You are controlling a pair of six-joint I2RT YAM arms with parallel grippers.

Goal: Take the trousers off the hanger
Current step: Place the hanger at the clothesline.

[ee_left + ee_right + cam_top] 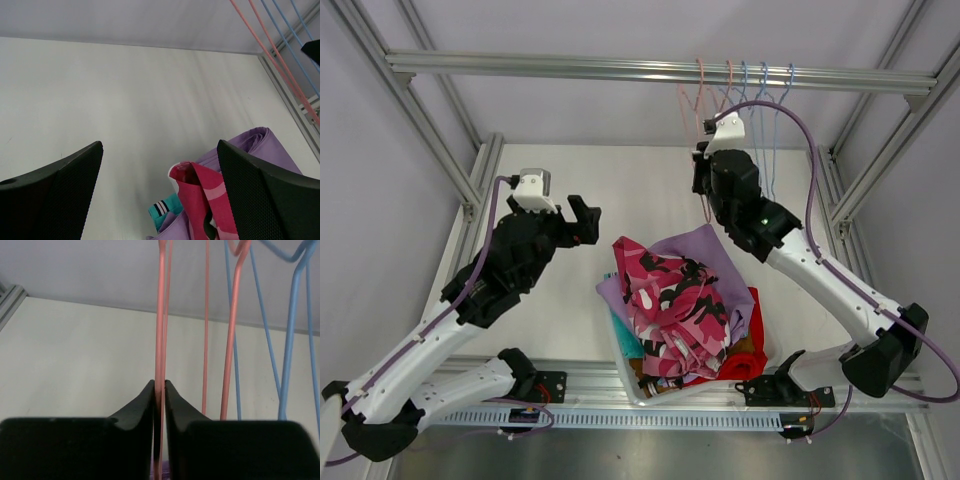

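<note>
The trousers lie piled in a white bin (pixel 623 372) between the arms. The pink camouflage pair (pixel 670 300) is on top, over the lilac (pixel 715 248), teal (pixel 624 335), red (pixel 752 318) and mustard-brown (pixel 748 362) pairs. Pink and blue wire hangers (pixel 740 95) hang bare on the rail. My right gripper (pixel 704 190) is shut on a pink hanger's wire (pixel 160 315), fingertips pinching it (pixel 159 386). My left gripper (pixel 582 222) is open and empty, left of the pile; its view shows the camouflage (pixel 202 200), lilac (pixel 260 142) and teal (pixel 166 209) cloth between its fingers (pixel 250 180).
An aluminium rail (pixel 570 67) crosses the top of the frame and carries the hangers. Frame posts (pixel 880 160) stand at both sides. The white table (pixel 590 180) runs back to a grey wall.
</note>
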